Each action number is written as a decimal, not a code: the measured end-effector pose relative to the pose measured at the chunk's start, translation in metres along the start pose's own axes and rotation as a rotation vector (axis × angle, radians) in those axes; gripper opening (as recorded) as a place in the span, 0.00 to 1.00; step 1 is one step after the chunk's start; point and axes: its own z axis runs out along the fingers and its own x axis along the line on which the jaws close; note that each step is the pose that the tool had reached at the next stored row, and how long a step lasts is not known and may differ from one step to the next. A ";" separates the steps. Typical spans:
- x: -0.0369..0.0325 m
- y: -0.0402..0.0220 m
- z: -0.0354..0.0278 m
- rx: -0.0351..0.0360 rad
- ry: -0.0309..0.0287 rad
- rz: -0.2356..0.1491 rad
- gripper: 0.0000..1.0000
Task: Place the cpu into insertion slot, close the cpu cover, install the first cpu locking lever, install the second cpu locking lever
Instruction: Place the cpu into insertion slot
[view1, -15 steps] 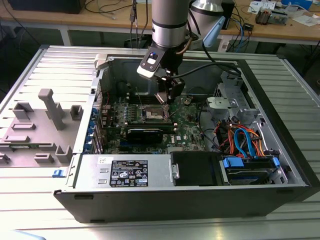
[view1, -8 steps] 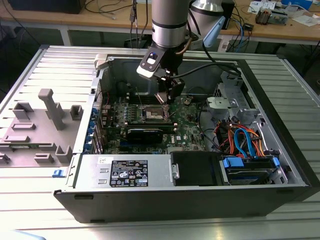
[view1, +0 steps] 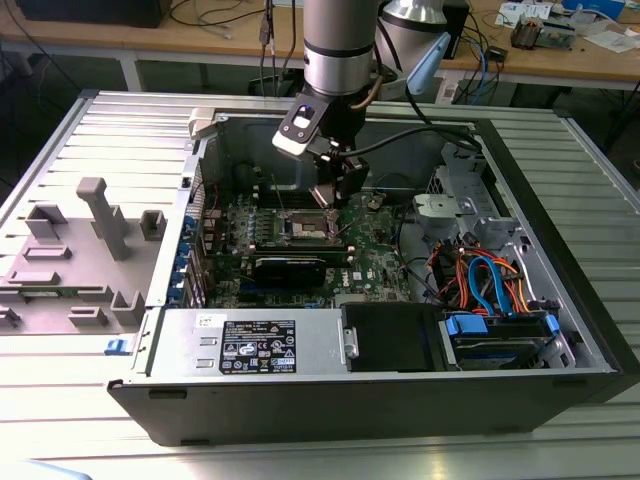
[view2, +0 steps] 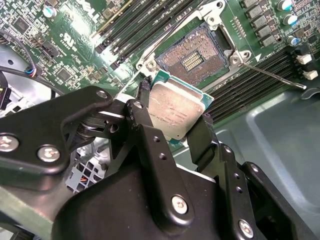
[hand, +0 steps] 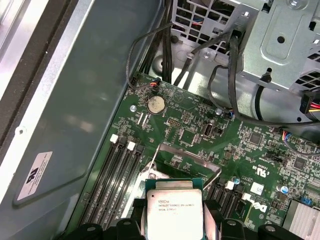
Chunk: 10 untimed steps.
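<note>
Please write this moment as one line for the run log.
end effector: shut on cpu | cpu: held over insertion slot, not seated | insertion slot: uncovered, contacts exposed

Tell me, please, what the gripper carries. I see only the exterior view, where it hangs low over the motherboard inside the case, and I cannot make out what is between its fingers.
Observer: In the second wrist view the gripper is shut on the cpu. It grips two opposite sides, and the metal top faces the camera.
Operator: Is the insertion slot free to take it?
Observer: Yes. In the same view the insertion slot lies uncovered with its contact field bare. The cpu is not seated in it.
</note>
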 end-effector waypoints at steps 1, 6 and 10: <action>0.0000 0.0000 0.0000 0.0000 -0.0001 0.001 0.55; 0.0000 0.0000 0.0003 0.0006 -0.0015 0.010 0.55; 0.0000 0.0000 0.0005 0.0009 -0.0024 0.017 0.55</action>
